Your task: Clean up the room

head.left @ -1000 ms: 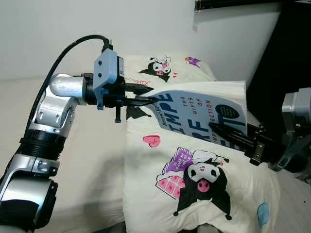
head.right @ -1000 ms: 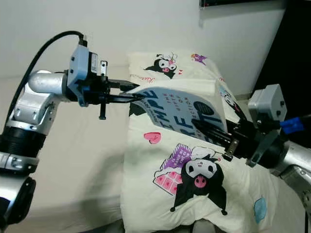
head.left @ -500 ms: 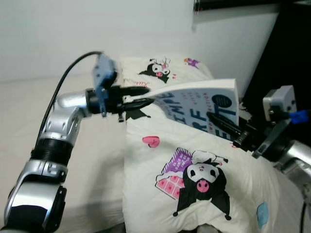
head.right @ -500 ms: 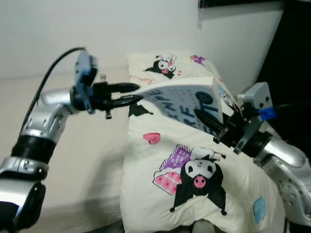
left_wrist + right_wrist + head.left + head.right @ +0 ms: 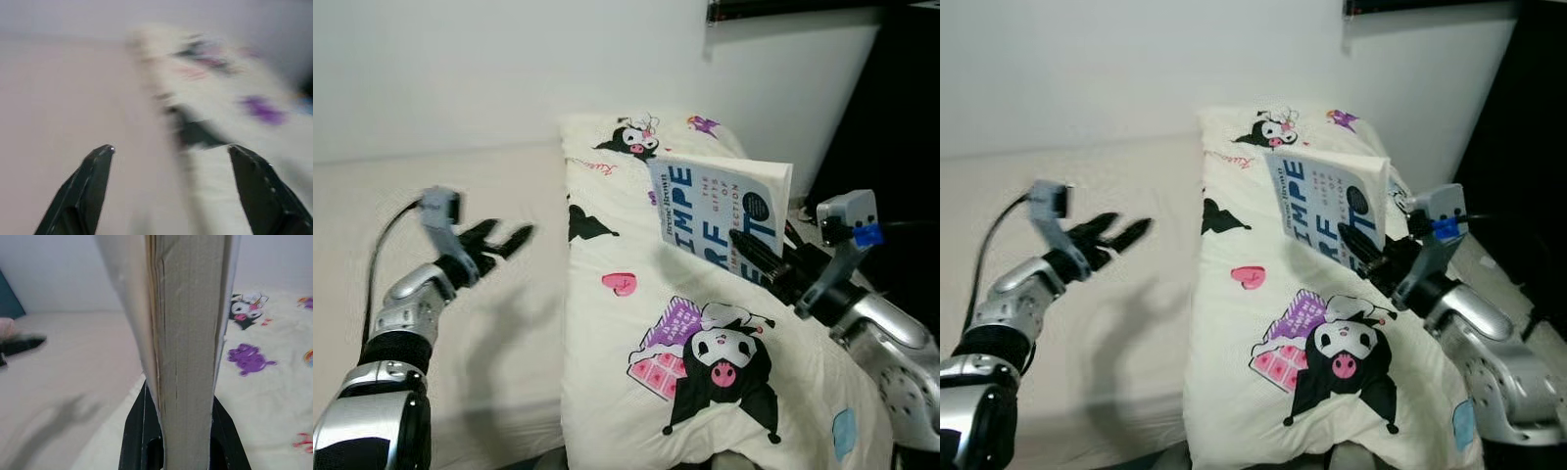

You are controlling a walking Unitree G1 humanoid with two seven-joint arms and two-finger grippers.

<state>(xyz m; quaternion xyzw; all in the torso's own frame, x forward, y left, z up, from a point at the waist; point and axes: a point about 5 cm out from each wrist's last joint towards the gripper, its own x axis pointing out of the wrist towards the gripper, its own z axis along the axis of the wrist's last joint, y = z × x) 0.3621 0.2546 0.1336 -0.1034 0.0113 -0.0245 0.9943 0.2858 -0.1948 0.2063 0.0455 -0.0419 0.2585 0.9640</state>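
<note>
— Where's the book (image 5: 724, 217) now?

— Right of centre in the head views, standing nearly upright above the cartoon-print quilt (image 5: 705, 362). A second ago it lay flatter, carried between both grippers; the left one has since let go and dropped away.

— So the handover is done?

— I'd judge so. The right gripper (image 5: 756, 257) alone carries it, free to take it wherever books belong.

— And the fingers?

— The right pair are clamped on the book's lower edge, one either side of the page block (image 5: 188, 333). The left gripper (image 5: 496, 238), at centre-left over the beige bed sheet (image 5: 499, 323), has its fingers (image 5: 90, 188) spread wide, holding and touching nothing.
</note>
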